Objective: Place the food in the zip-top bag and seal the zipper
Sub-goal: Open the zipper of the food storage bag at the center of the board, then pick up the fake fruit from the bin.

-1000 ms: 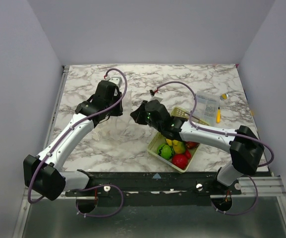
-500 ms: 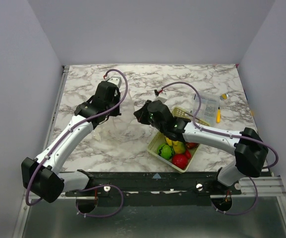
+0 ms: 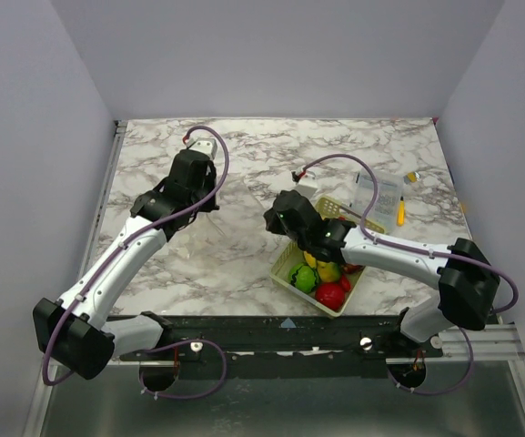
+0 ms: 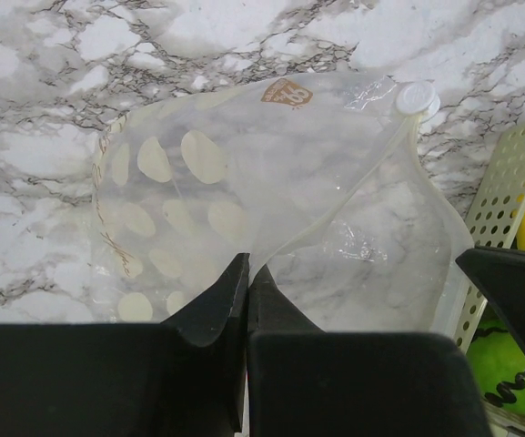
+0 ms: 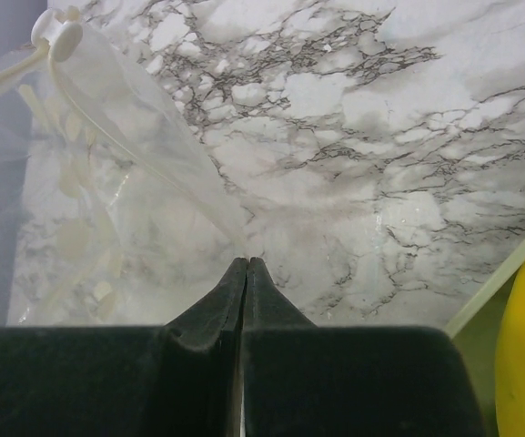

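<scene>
Over the marble table [image 3: 235, 264] we hold the bag [image 4: 271, 173] between our two arms, just beside the basket [image 4: 508, 182]. All the food [image 3: 330, 293] we can see lies in that basket, so by our reckoning nothing is bagged and filling and sealing both remain. Our left gripper [image 4: 247, 278] is clenched on the bag's near lip; our right gripper [image 5: 247, 270] pinches another edge. The zipper [image 4: 416, 96] looks unsealed, its white slider at one end.

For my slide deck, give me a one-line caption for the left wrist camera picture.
Left jaws shut on the clear bag over the marble table, fruit basket alongside.
</scene>
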You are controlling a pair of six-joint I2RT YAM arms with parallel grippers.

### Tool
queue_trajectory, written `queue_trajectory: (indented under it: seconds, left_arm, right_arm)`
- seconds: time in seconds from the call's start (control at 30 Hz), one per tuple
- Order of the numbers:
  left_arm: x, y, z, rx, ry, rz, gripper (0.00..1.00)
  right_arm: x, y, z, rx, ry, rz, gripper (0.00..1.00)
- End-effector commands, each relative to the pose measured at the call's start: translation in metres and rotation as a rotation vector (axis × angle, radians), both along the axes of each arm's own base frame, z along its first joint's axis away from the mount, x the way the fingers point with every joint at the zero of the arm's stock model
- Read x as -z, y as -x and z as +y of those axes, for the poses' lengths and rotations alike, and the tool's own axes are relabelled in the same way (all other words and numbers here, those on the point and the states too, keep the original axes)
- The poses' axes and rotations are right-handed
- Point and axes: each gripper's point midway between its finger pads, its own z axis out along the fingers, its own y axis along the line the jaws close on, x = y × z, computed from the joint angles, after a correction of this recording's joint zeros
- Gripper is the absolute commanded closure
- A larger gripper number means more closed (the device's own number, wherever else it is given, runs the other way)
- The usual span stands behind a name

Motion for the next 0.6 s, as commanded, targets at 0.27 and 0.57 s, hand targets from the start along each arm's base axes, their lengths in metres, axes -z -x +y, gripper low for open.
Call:
queue_trajectory:
  seconds: [0.27,0.57]
  left_arm:
    - [0.001,-0.004,-0.013,0.021,0.046,0.014,1.0]
    - [0.0,0.0,-0.021,0.049,0.082,0.029,1.0]
  right_arm:
    - [-0.049,0.019,-0.033,-0.016,0.075,-0.013,0.61]
    - [-0.031,0.049,-0.125,0.143,0.178,-0.017,0.34]
